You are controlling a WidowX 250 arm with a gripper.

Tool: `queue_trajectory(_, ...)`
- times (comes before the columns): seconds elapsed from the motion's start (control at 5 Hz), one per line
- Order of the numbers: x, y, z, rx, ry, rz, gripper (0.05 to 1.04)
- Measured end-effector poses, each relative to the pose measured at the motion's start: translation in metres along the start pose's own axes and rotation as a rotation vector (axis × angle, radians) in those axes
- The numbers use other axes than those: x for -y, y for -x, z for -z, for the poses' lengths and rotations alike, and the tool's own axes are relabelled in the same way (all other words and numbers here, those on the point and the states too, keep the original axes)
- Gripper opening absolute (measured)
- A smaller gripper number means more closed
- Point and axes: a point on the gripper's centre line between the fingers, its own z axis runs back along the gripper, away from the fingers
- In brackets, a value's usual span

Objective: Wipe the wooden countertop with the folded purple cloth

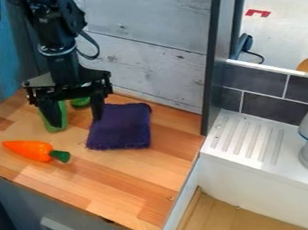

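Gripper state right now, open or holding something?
Gripper: open, fingers wide apart, nothing held; hangs by the purple cloth and a green item.

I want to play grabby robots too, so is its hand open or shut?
Open. The hand's two fingers hang wide apart, and the wooden counter shows between their tips.

Carrot (31, 149) left of cloth (122, 127), both on counter (115, 182).

A matte-black arm (64, 68) — pale wrist ring (58, 52), looping black cable (94, 45) — with dark, blocky fingers (50, 113).
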Motion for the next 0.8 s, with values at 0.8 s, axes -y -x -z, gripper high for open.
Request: queue_trajectory(0.8,0.013,-0.041,0.025,0.04,-0.053,0.062,0.996)
